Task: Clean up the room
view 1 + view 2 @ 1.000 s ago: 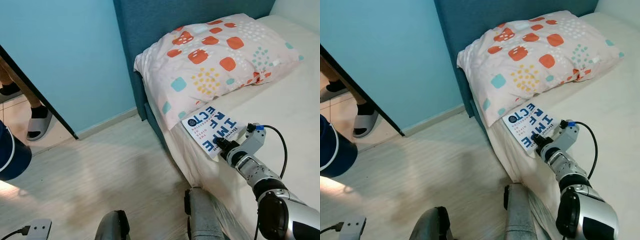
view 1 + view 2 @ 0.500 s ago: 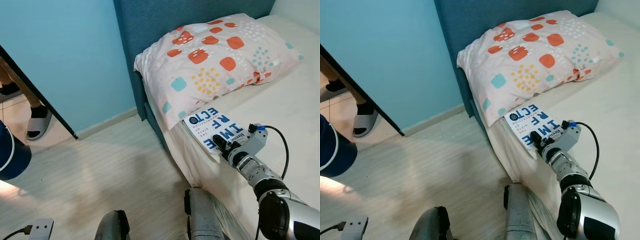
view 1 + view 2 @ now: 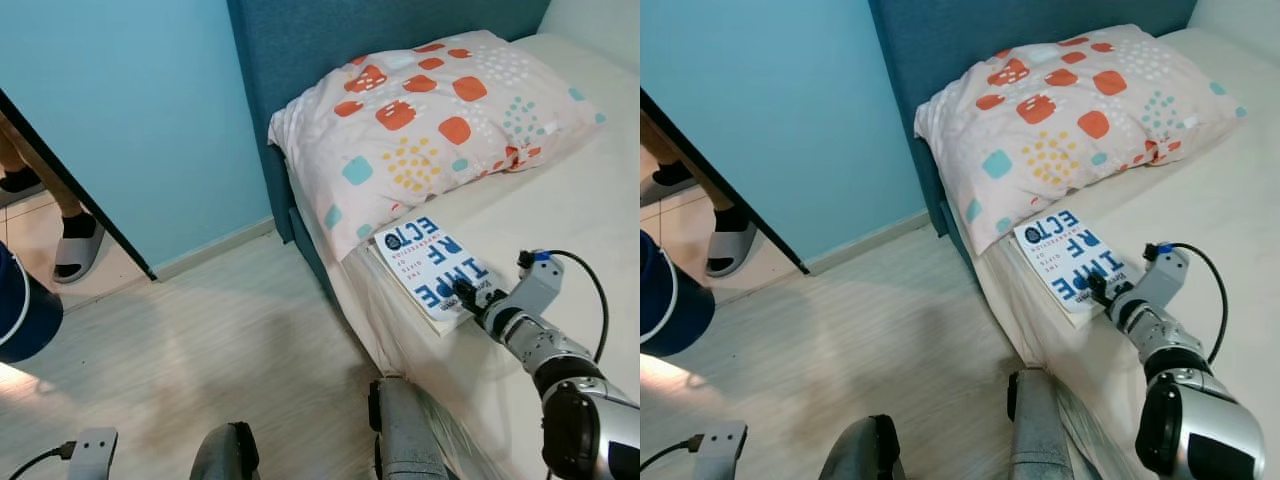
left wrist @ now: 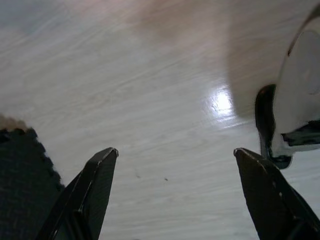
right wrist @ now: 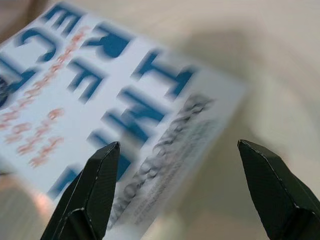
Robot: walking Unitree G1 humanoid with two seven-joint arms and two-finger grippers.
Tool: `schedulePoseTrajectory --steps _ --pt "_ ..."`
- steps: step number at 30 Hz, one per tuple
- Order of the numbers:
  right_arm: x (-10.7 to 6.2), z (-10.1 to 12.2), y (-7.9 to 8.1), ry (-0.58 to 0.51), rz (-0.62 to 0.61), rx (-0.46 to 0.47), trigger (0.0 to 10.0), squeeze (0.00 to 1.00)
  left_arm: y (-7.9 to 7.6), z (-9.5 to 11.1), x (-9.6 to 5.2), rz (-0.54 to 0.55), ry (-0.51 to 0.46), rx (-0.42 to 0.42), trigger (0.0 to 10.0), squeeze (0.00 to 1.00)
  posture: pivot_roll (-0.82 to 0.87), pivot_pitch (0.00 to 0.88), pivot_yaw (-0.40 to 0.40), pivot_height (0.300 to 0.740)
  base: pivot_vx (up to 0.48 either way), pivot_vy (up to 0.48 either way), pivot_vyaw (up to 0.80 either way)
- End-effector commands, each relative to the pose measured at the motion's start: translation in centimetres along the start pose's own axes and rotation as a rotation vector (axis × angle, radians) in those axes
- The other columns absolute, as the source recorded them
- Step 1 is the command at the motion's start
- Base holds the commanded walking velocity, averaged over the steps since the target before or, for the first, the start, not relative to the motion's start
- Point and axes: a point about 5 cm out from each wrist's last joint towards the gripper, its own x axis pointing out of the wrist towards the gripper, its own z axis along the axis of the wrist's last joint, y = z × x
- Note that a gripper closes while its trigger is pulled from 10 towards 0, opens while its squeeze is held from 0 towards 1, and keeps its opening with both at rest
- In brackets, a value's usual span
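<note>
A white book [image 3: 430, 268] with big blue letters lies flat on the cream bed [image 3: 590, 210], near its floor-side edge and just below the pillow. My right gripper [image 3: 468, 296] hovers at the book's near corner, fingers pointing toward it. In the right wrist view the right gripper [image 5: 178, 144] is open, with the book cover [image 5: 115, 100] spread beneath and nothing pinched between the fingers. My left gripper [image 4: 175, 150] hangs open over the pale wooden floor [image 4: 150, 75].
A patterned pillow [image 3: 430, 120] leans on the teal headboard [image 3: 300, 40]. A person's sandalled feet [image 3: 75, 245] stand at the left behind a dark diagonal edge [image 3: 80, 190]. A dark blue bin [image 3: 20, 310] is at the far left. My legs [image 3: 400, 430] are below.
The book has slid and turned a little farther onto the bed. My right gripper has moved to the right, from over the cover to its near corner.
</note>
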Motion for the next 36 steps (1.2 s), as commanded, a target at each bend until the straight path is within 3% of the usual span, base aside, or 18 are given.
schedulePoseTrajectory --steps 1,2,3,4,5,8,9,10,13,15,16,17,19,21,24,26,30,36 --pt "-0.1 -0.9 -0.7 0.040 -0.031 0.004 10.0 1.00 -0.1 -1.7 -0.2 -0.003 0.062 -0.016 10.0 0.00 -0.16 0.213 0.067 0.601 0.000 0.000 0.00" --pt "-0.2 -0.1 -1.1 0.028 -0.064 -0.044 10.0 1.00 -0.4 -1.7 -0.1 -0.010 0.065 -0.018 10.0 0.00 -0.17 0.201 0.066 0.601 0.000 0.000 0.00" --pt "-0.3 0.7 -1.4 0.006 -0.092 -0.116 10.0 0.40 -0.7 -1.6 -0.1 -0.015 0.067 -0.019 10.0 0.00 -0.17 0.188 0.065 0.601 0.000 0.000 0.00" --pt "-0.3 0.7 -1.4 0.006 -0.092 -0.116 10.0 0.40 -0.7 -1.6 -0.1 -0.015 0.067 -0.019 10.0 0.00 -0.17 0.188 0.065 0.601 0.000 0.000 0.00" --pt "-0.3 1.5 -1.1 -0.031 -0.098 -0.172 10.0 0.00 -1.0 -1.5 0.0 -0.018 0.068 -0.024 10.0 0.00 -0.17 0.174 0.062 0.601 0.000 0.000 0.00" --pt "-0.2 2.5 0.2 -0.120 -0.048 -0.180 10.0 0.00 -1.2 -1.4 0.1 -0.015 0.069 -0.037 10.0 0.00 -0.17 0.160 0.055 0.601 0.000 0.000 0.00" --pt "0.1 2.4 2.0 -0.174 0.070 -0.143 10.0 0.00 -1.3 -1.3 0.1 -0.009 0.066 -0.048 10.0 0.00 -0.17 0.146 0.047 0.601 0.000 0.000 0.00" --pt "0.1 2.4 2.0 -0.174 0.070 -0.143 10.0 0.00 -1.3 -1.3 0.1 -0.009 0.066 -0.048 10.0 0.00 -0.17 0.146 0.047 0.601 0.000 0.000 0.00" --pt "0.3 1.1 4.7 -0.212 0.234 -0.114 10.0 0.00 -1.4 -1.1 0.2 0.005 0.061 -0.067 10.0 0.00 -0.17 0.136 0.042 0.605 0.000 0.000 -0.46" --pt "0.5 -3.0 7.5 -0.146 0.364 -0.158 10.0 0.00 -1.5 -0.8 0.3 0.032 0.057 -0.105 10.0 0.00 -0.16 0.126 0.033 0.613 0.000 0.000 -0.42" --pt "0.5 -3.0 7.5 -0.146 0.364 -0.158 10.0 0.00 -1.5 -0.8 0.3 0.032 0.057 -0.105 10.0 0.00 -0.16 0.126 0.033 0.613 0.000 0.000 -0.41" --pt "0.3 -6.1 9.2 -0.087 0.436 -0.160 10.0 0.00 -1.6 -0.5 0.3 0.055 0.056 -0.128 10.0 0.00 -0.16 0.119 0.025 0.622 0.000 0.000 -0.40" --pt "0.1 -7.4 9.7 -0.061 0.454 -0.165 10.0 0.00 -1.6 -0.5 0.3 0.066 0.059 -0.134 10.0 0.00 -0.16 0.119 0.025 0.626 0.000 0.000 -0.20" --pt "0.1 -7.4 9.7 -0.061 0.454 -0.165 10.0 0.00 -1.6 -0.5 0.3 0.066 0.059 -0.134 10.0 0.00 -0.16 0.119 0.025 0.626 0.000 0.000 0.00" --pt "-0.7 -12.8 10.2 0.084 0.463 -0.308 10.0 0.00 -1.5 -0.5 0.4 0.110 0.075 -0.119 10.0 0.00 -0.16 0.113 0.007 0.639 -0.447 0.000 0.00" --pt "-1.0 -14.2 9.9 0.124 0.462 -0.368 10.0 0.00 -1.4 -0.5 0.3 0.127 0.071 -0.105 10.0 0.00 -0.15 0.114 0.003 0.644 -0.480 0.000 0.00" --pt "-1.2 -15.1 9.7 0.144 0.465 -0.400 10.0 0.00 -1.3 -0.4 0.3 0.141 0.064 -0.098 10.0 0.00 -0.15 0.110 -0.001 0.648 -0.120 0.000 0.00" --pt "-2.4 -18.6 6.3 0.280 0.399 -0.553 10.0 0.00 -0.3 -0.7 0.1 0.218 0.061 -0.087 10.0 0.00 -0.16 0.102 -0.011 0.670 0.000 0.000 0.00"
